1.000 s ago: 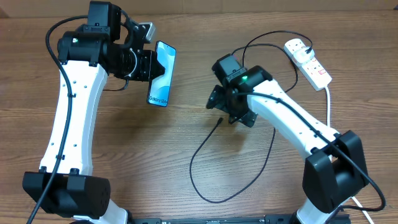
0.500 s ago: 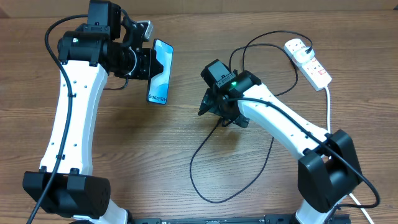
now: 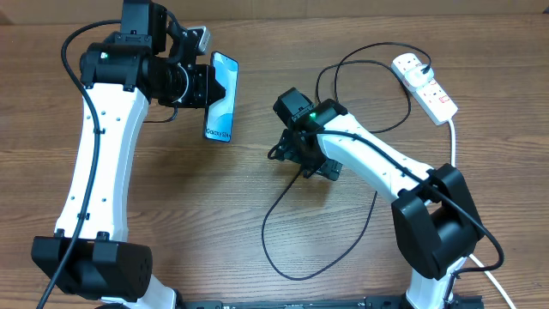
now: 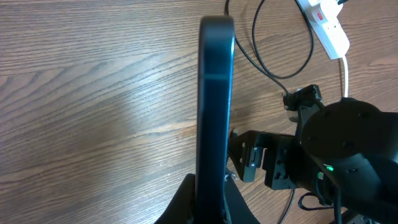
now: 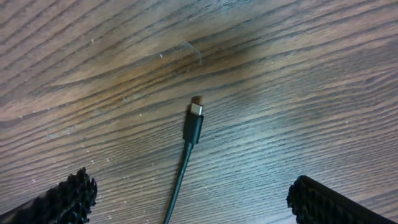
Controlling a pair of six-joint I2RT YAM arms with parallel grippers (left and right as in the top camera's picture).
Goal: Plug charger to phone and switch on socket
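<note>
Jaws of the left gripper (image 3: 206, 91) clamp the phone (image 3: 221, 96), upper left of the overhead frame; on the right gripper (image 5: 202, 198) they stand wide above the charger (image 5: 193, 127) tip, centre frame.

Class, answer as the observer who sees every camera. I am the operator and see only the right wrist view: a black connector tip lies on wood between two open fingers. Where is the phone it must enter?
Observer: The slim blue-screened smartphone is clamped in the shut left pincer, to the left of your arm.
Operator: Where does my cable's other end go?
Observer: The thin black charger cable makes a wide loop towards the near edge, then runs up to the white two-outlet extension strip at the far right.
Operator: Is that strip switched on?
Observer: The switches are too small to tell, but no pincer is touching the strip.
</note>
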